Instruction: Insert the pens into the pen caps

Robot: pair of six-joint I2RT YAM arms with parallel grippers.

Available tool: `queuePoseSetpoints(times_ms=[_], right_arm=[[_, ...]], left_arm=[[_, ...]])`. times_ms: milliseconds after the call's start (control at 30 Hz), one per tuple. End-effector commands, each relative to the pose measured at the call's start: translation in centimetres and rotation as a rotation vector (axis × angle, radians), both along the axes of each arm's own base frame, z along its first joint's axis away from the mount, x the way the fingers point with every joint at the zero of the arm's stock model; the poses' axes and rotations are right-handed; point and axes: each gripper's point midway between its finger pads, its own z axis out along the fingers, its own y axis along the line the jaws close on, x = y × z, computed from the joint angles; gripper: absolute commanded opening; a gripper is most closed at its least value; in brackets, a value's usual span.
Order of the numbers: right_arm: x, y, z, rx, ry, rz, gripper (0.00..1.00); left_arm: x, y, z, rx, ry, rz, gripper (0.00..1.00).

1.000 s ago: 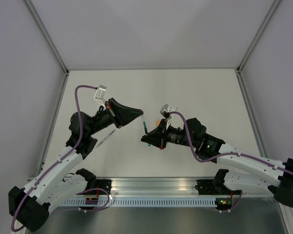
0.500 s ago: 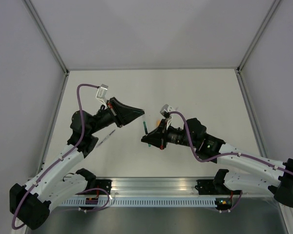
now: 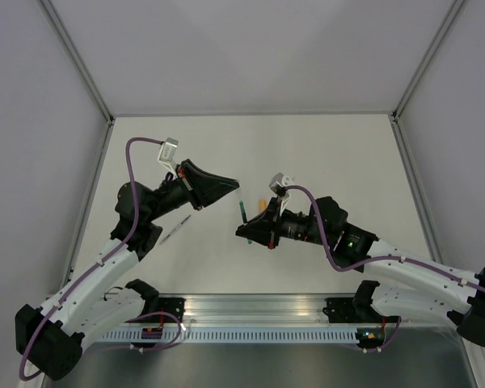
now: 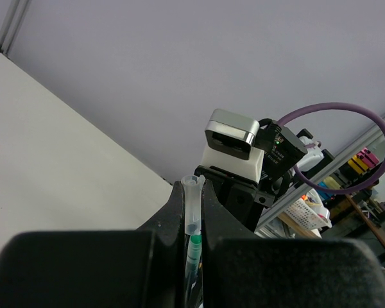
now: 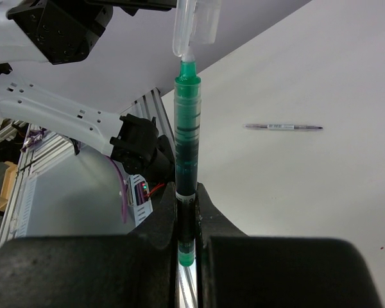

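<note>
- Table (image 3: 323, 153): white, both arms meeting above its middle.
- L arm (image 3: 105, 259): elbow bent, forearm slanting in twd centre.
- R arm (image 3: 404, 267): stretched low, wrist twd L.
- Left gripper (image 4: 192, 212): pinched tight on clear cap (image 5: 183, 25).
- Right gripper (image 5: 187, 199): clamped on green pen (image 5: 186, 141), held off the table, tip at cap's mouth.
- Pale pen (image 3: 174, 231): flat on table by L arm.
- Orange stub (image 3: 263, 202): near R wrist.

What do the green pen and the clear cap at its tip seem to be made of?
The green pen is probably plastic, translucent and glossy: light passes through its ribbed barrel. The cap is likely clear, slightly frosted plastic: the background shows faintly through its wall.
</note>
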Motion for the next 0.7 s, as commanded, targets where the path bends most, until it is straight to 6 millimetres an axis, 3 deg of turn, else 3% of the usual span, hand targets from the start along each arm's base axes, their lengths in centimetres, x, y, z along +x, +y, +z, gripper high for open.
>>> queuePoseSetpoints(times_ms=[0,400,667], right_arm=[[-0.6,-0.2,3.1,0.081,-0.045,0.019,0.0],[0.4,0.2,3.4,0.08,-0.05,-0.019,0.0],[1.0,0.7,4.6,0.091,-0.048,-0.035,0.0]], left_arm=[[-0.1,0.1,1.6,-0.014,-0.048,0.01,0.02],[-1.2,-0.3,0.8,-0.004,-0.076,-0.062,0.02],[-1.9,-0.7,-0.9,0.012,-0.088,-0.125,0.02]])
